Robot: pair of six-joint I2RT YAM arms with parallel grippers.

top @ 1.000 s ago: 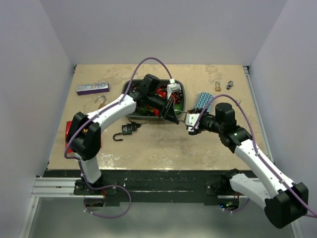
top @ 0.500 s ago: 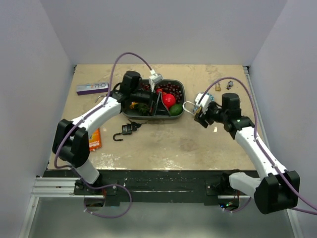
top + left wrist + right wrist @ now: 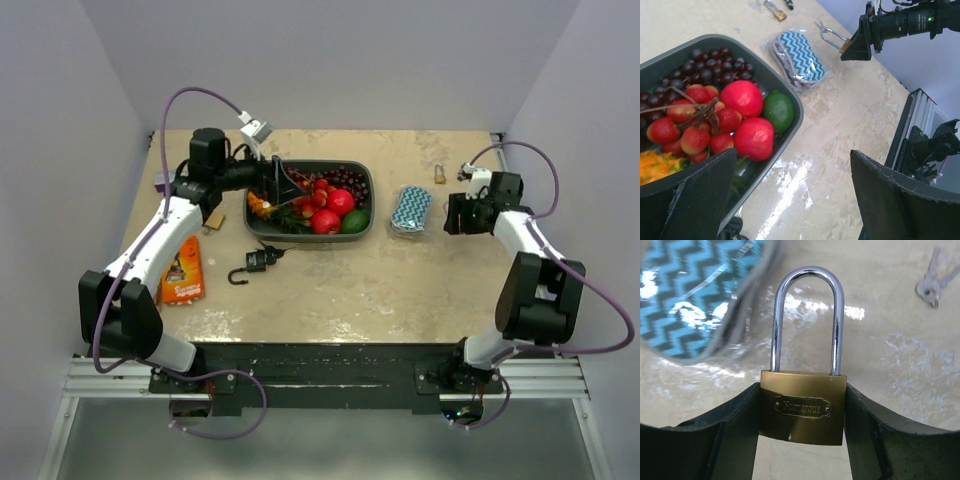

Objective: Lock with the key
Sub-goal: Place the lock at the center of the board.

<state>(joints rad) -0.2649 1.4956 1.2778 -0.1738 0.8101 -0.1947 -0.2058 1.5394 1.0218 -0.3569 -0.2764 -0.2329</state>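
Pinching brass padlock by the two narrow sides of its body between right fingers, partly closed and snug against it, nameplate facing the wrist camera, shackle pointing out ahead with both legs sitting in the body. Holding it at far right of bench, just beside blue zigzag pouch; cannot tell whether it is touching the bench. Leaving keys loose on bench past the shackle, apart from the padlock, nothing gripping them. Spreading left fingers fully wide, gripping nothing, hovering above left part of grey tray holding strawberries, cherries, red fruit and a lime. Also noting black padlock with open shackle lying just in front of tray, orange packet at left, small padlock near far edge behind pouch.
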